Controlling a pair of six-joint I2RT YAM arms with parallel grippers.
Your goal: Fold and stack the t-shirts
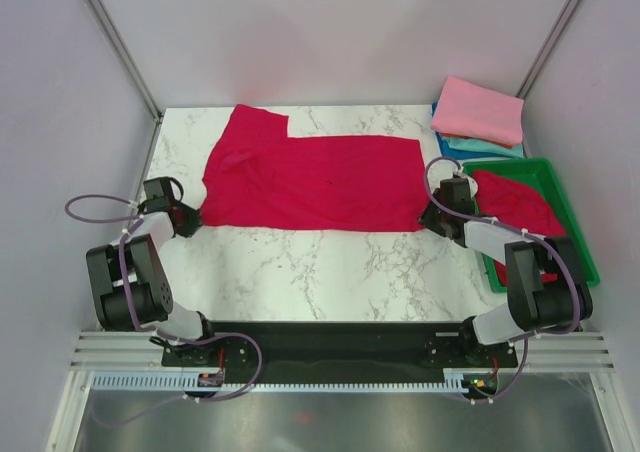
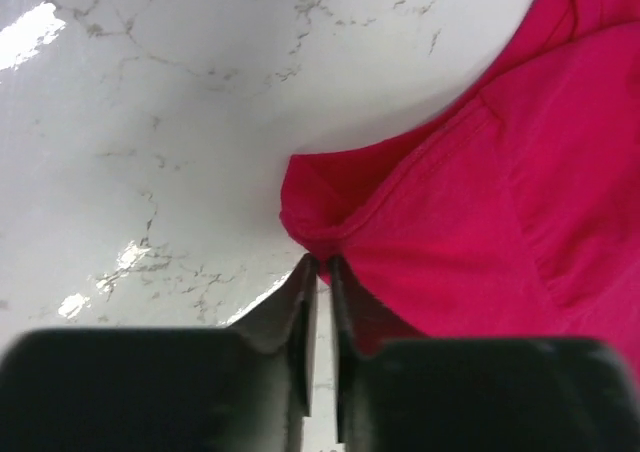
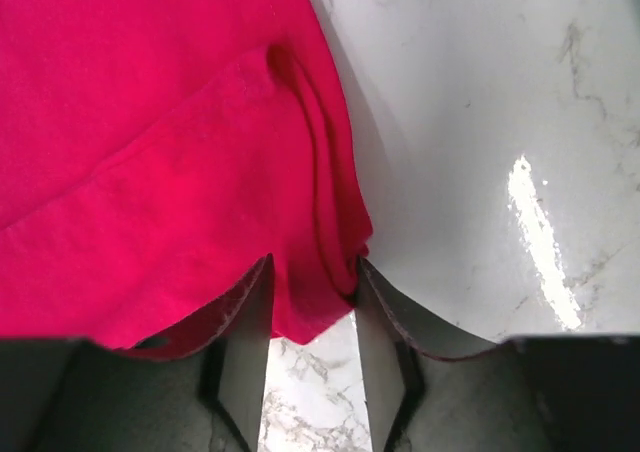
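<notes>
A crimson-red t-shirt lies spread flat across the far half of the marble table. My left gripper is at its near left corner. In the left wrist view my left gripper has its jaws almost together, pinching the tip of that red corner. My right gripper is at the near right corner. In the right wrist view my right gripper has its jaws apart, with the folded red hem lying between them. A second red t-shirt lies crumpled in the green tray.
The green plastic tray stands at the right edge beside my right arm. Behind it is a stack of folded tees, pink on top of teal and blue. White walls close in the table's back and sides.
</notes>
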